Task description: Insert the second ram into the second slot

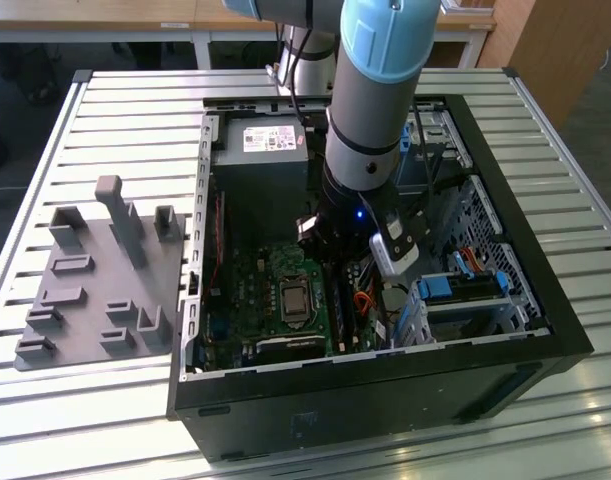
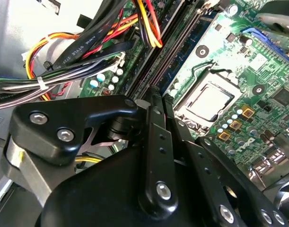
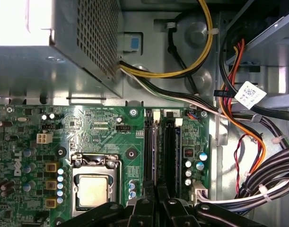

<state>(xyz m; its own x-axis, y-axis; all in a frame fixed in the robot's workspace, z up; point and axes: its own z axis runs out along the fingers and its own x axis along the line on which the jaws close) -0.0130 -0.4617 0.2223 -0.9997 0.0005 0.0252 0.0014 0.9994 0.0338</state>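
My gripper (image 1: pixel 347 262) is down inside the open computer case (image 1: pixel 545 300), over the memory slots beside the processor socket. In both wrist views its black fingers (image 3: pixel 144 205) stand close together, shut on a thin edge. That edge is the second ram (image 3: pixel 156 151), seen edge-on. It stands in a black slot with a white latch (image 3: pixel 156 115) at its far end. An empty black slot (image 3: pixel 170 151) runs alongside it, and past that lies a blue board edge (image 3: pixel 178 151). The fingertips (image 2: pixel 153 94) point down at the same row of slots.
The grey power supply (image 3: pixel 54 47) sits close to the slots' far end. Bundled cables (image 3: pixel 258 142) crowd the side away from the processor socket (image 3: pixel 93 189). A drive bay with blue clips (image 1: pixel 465 290) stands at the exterior view's right. A grey fixture plate (image 1: pixel 95 280) lies outside the case.
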